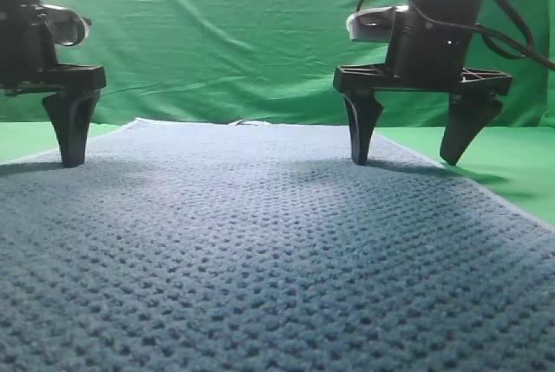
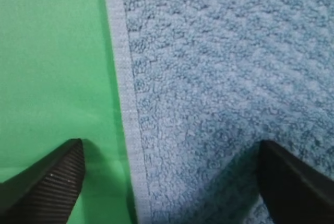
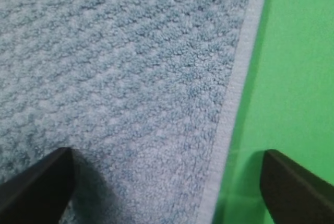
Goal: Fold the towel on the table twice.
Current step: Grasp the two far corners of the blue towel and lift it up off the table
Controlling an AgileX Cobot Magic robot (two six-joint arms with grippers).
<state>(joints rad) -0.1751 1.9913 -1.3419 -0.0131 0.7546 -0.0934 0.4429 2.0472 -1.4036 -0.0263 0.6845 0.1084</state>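
Over the towel, which lay flat on the table, we held the left gripper and right gripper spread wide astride its side hems, and judged a shallow pinch might let the thick cloth slip free.

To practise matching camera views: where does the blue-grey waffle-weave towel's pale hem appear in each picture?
Exterior high: pale hem along the towel's right edge.
Left wrist: hem runs vertically left of centre.
Right wrist: hem slants down the right side.
Shared landmark: the bright green table cloth bordering it.
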